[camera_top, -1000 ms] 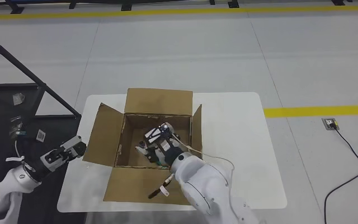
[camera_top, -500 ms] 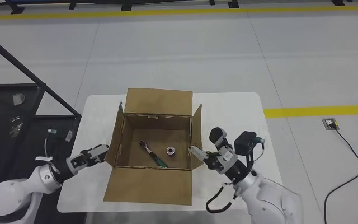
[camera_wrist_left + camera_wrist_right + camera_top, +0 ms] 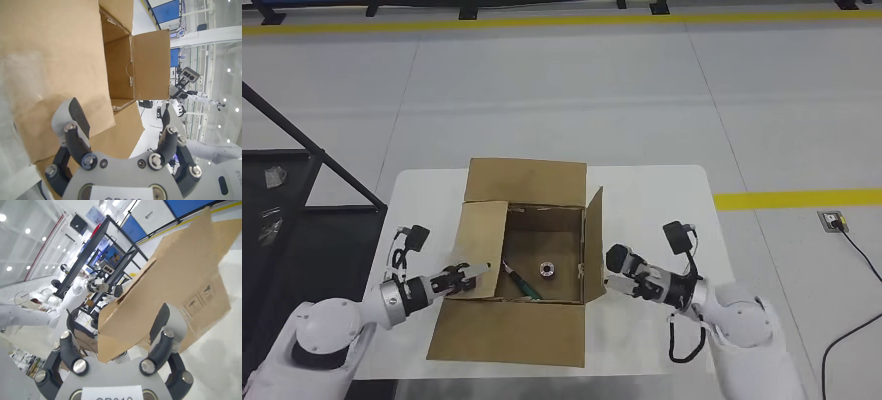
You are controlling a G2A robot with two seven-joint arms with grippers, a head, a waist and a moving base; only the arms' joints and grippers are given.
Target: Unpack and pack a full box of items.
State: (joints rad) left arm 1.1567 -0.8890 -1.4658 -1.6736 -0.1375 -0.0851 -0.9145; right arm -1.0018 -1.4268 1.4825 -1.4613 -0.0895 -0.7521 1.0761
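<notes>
An open cardboard box [image 3: 525, 180] stands mid-table. Inside it lie a ratchet wrench [image 3: 518, 279] and a small metal socket [image 3: 546, 268]. The box's left flap [image 3: 482, 248] leans inward over the opening, and my left gripper [image 3: 470, 274] is open against its outer face. In the left wrist view the left gripper [image 3: 121, 119] has one finger [image 3: 75, 113] on that flap [image 3: 56, 56]. My right gripper [image 3: 604, 272] is open at the upright right flap [image 3: 593, 240]. The right wrist view shows the right gripper [image 3: 121, 332] with the flap's [image 3: 179, 275] edge between its fingers.
The white table [image 3: 662, 200] has bare room right of the box. The front flap [image 3: 507, 335] hangs out to the near edge. A black rack [image 3: 282, 190] stands beside the table's left side.
The right arm came out of the box and went to the right flap. The left arm closed in, and the left flap swung from leaning outward, up and inward.
</notes>
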